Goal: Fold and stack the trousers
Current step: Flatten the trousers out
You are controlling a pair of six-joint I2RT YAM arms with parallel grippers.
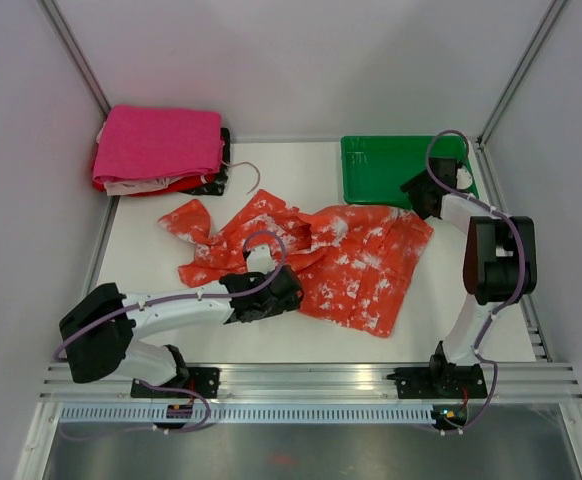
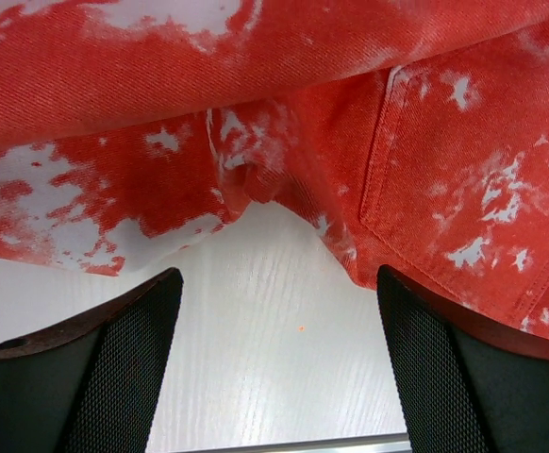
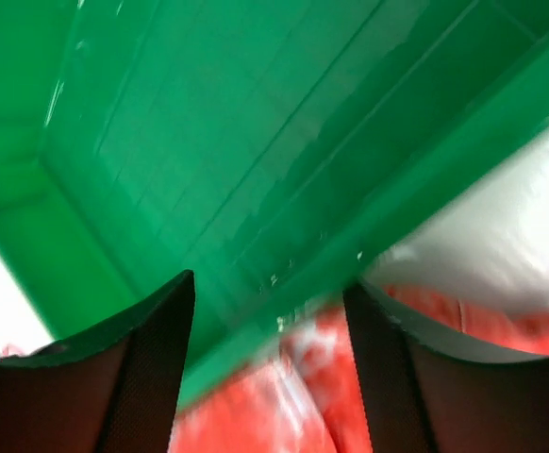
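Where trousers [image 1: 343, 262] lie crumpled, left end effector [image 2: 279, 278] gapes.

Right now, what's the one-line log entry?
trousers: unfolded, crumpled on table | left gripper: open, at trousers' near edge | right gripper: open, astride green tray's near rim

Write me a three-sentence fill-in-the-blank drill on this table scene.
1. The tray at the far right is ___.
2. The folded cloth in the far left corner is ___.
3. The left gripper, at the near edge of the trousers, has its jaws ___.
Missing words: green; pink; open.
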